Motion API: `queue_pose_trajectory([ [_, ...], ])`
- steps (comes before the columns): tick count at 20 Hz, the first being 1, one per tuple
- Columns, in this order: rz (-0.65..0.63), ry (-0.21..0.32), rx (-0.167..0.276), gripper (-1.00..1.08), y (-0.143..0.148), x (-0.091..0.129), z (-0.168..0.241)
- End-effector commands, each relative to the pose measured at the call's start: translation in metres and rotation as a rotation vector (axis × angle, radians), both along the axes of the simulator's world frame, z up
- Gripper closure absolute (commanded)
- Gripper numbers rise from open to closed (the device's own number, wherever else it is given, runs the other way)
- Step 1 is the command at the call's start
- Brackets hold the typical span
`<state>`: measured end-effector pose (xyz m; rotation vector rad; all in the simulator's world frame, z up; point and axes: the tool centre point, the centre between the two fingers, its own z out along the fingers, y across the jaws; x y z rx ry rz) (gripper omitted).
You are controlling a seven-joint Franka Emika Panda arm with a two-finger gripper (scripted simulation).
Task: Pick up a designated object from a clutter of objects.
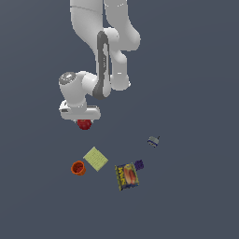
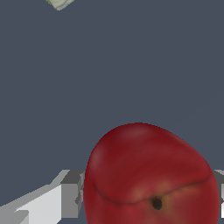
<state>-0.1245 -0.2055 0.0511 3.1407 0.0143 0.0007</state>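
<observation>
Fingers [image 2: 65, 194] of pale grey metal stand on either side of the glossy dark-red round apple [image 2: 151, 175], one at the lower left of the wrist picture pressed against its skin, the other only a sliver at the lower right edge; they look clamped on the fruit, spread just as wide as the apple itself. The stem dimple faces the camera, so the grip probably crosses the apple's widest part for a steady hold.

In the exterior view the apple [image 1: 84, 124] peeks out beneath the white gripper [image 1: 80, 120] left of centre, apparently above the dark grey desk [image 1: 196, 196]. Below it lie the pale yellow-green square pad [image 1: 95, 158] and orange-red cup [image 1: 78, 168], with the blue-yellow meat can [image 1: 126, 176] lower right.
</observation>
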Motion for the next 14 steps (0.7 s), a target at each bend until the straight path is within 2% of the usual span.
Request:
queue_pose_trajectory([
  [1,0.002,0.001,0.001,1.08,0.001,0.000,-0.001],
  [14,0.000,-0.001,0.000,1.08,0.007,0.007,0.020],
])
